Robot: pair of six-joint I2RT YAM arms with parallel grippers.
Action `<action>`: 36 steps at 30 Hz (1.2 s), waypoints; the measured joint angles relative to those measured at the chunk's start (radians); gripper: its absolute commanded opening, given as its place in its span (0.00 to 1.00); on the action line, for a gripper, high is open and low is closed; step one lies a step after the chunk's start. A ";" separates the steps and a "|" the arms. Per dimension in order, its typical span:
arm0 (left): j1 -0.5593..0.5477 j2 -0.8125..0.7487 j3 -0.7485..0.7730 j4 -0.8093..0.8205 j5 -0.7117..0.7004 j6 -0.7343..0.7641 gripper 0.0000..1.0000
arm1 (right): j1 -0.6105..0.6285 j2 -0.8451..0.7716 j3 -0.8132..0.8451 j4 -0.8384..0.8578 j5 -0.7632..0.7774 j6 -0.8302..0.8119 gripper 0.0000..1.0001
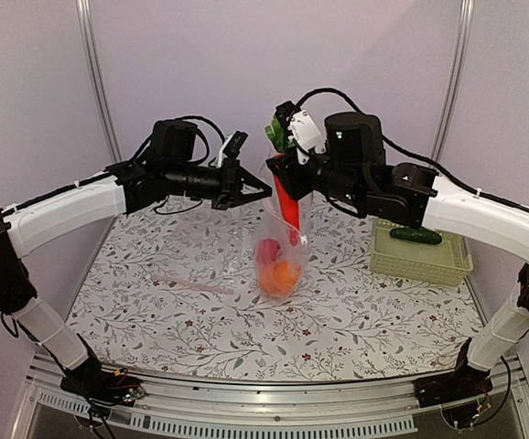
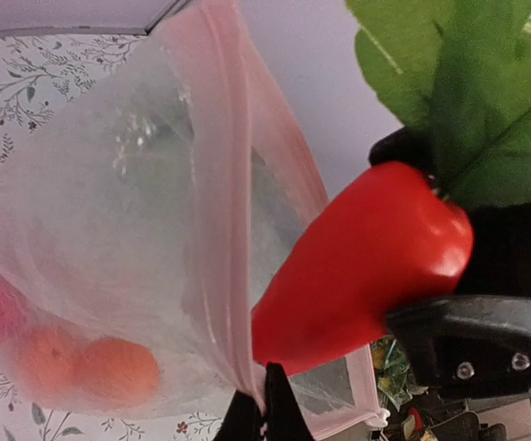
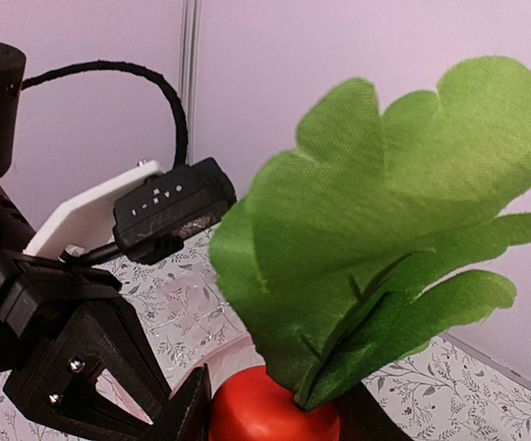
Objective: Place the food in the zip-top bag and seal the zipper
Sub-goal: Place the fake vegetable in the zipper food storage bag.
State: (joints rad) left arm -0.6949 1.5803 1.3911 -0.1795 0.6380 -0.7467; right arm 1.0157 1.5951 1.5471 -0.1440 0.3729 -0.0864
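Low on the counter (image 1: 155, 311), the zip-top bag (image 1: 287, 240) stands with two oranges (image 1: 281, 277) and a red fruit (image 1: 267, 251) at its bottom, and the cucumber (image 1: 415, 236) lies in the basket (image 1: 425, 265) to its right. Higher, left pincer (image 1: 261, 190) is clamped tight on the zipper (image 2: 233, 230) rim; right pincer (image 1: 284, 170), part-open, grips a red leafy vegetable (image 1: 289, 206), tip inside the mouth. I'd lower it straight, clear of the rim, then release.

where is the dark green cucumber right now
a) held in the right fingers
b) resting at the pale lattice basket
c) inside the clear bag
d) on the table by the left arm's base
b: the cucumber lies across the top of the pale lattice basket, apart from the zip-top bag, while the right fingers hold a red leafy vegetable instead.
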 measured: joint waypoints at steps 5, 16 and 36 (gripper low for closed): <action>0.004 -0.005 0.000 -0.001 -0.001 0.006 0.00 | 0.000 0.011 -0.011 -0.077 -0.002 0.035 0.39; 0.011 -0.005 -0.023 -0.029 0.008 0.025 0.00 | -0.009 0.042 -0.013 -0.222 -0.092 0.181 0.40; 0.024 -0.005 -0.033 -0.060 0.018 0.067 0.00 | -0.020 0.179 0.050 -0.409 -0.254 0.310 0.68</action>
State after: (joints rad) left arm -0.6712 1.5757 1.3582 -0.2398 0.6559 -0.6796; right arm 0.9955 1.7741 1.5970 -0.5529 0.1188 0.2237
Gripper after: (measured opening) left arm 0.005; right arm 0.604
